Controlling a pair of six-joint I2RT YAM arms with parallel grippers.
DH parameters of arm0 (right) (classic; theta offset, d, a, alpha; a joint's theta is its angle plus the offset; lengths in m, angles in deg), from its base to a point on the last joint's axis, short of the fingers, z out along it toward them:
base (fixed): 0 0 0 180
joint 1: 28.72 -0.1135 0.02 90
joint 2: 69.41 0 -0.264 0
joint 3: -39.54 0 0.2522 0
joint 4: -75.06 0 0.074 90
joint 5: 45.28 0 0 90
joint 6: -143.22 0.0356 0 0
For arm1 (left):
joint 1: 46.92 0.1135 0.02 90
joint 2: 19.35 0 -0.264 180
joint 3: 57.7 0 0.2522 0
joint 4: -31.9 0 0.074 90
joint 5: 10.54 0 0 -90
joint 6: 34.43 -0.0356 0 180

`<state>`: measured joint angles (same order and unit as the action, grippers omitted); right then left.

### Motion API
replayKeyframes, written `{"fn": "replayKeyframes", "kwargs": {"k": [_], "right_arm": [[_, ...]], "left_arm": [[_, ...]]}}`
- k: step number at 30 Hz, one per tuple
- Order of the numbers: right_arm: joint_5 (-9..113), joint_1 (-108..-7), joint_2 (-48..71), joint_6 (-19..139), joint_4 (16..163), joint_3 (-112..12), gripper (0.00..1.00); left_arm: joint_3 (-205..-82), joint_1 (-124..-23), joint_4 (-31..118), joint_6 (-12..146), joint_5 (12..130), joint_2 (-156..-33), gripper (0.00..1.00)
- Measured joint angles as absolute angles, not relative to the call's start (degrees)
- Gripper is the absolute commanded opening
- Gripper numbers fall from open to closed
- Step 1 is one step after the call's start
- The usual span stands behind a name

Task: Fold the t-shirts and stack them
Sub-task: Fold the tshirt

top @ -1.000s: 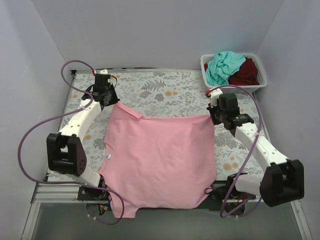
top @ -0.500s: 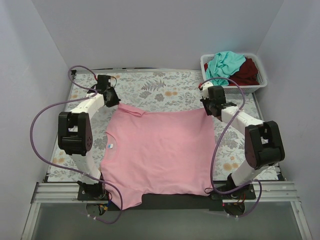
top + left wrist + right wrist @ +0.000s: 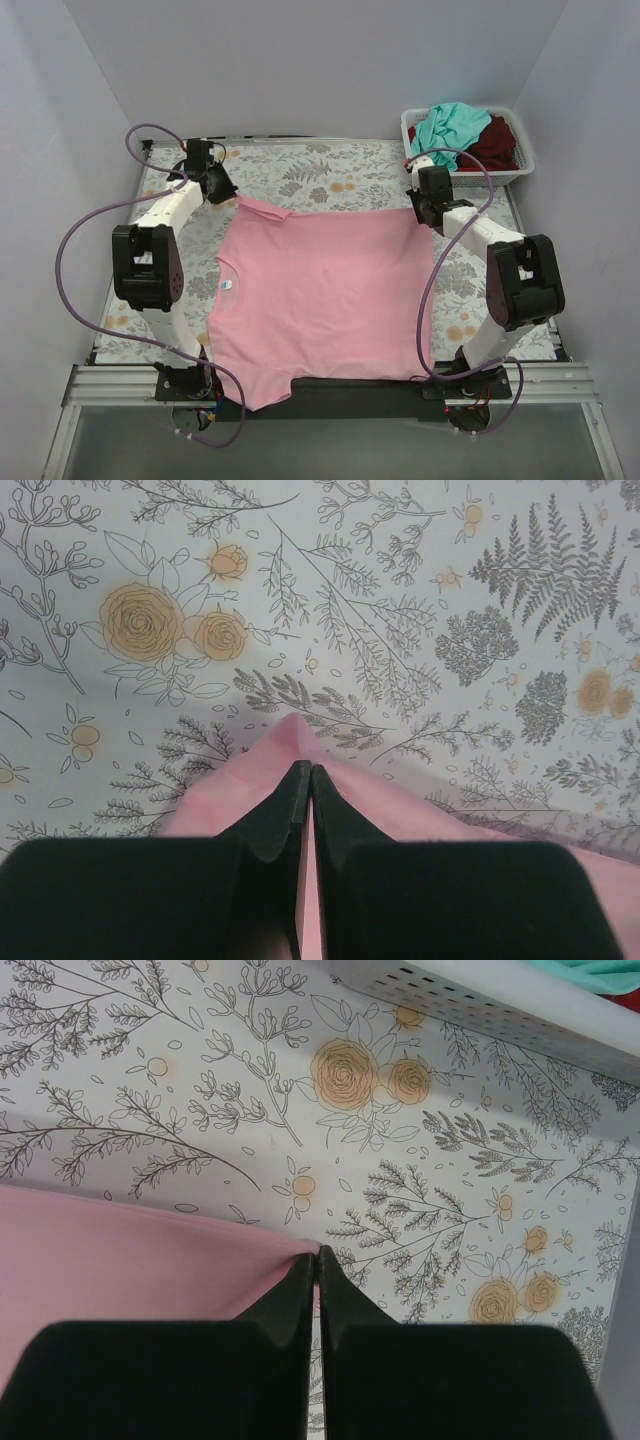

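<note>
The light pink t-shirt [image 3: 320,295] lies spread on the floral table, its neck label at the left and one sleeve hanging over the near edge. My left gripper [image 3: 222,192] is shut on the shirt's far left sleeve corner [image 3: 290,742]. My right gripper [image 3: 424,208] is shut on the shirt's far right hem corner [image 3: 300,1250]. Both hold the far edge stretched straight. The teal t-shirt [image 3: 445,128] and the dark red t-shirt [image 3: 495,140] lie bunched in the basket.
The white slatted basket [image 3: 518,172] stands at the back right corner, close behind my right gripper; its rim shows in the right wrist view [image 3: 480,1005]. Walls close in the table on three sides. Purple cables loop beside both arms.
Both grippers have moved away from the bases toward the back of the table, dragging the pink shirt with them; less of it now hangs over the near edge.
</note>
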<state>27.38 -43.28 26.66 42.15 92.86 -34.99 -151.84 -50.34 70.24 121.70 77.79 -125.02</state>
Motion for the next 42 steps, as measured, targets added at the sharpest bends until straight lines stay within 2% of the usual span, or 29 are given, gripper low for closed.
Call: {"fn": "replayKeyframes", "kwargs": {"k": [8,33,42], "right_arm": [[26.3,-43.3,24.6,42.6,92.7,-33.2,0.01],[28.3,-43.3,0.7,56.7,104.6,-16.7,0.01],[29.3,-43.3,-0.6,59.3,106.8,-13.3,0.01]], "left_arm": [[-149.0,-50.4,72.0,123.4,77.0,-121.4,0.00],[-121.7,-50.4,80.4,133.1,74.6,-86.1,0.00],[-114.3,-50.4,80.6,137.5,73.7,-80.5,0.00]]}}
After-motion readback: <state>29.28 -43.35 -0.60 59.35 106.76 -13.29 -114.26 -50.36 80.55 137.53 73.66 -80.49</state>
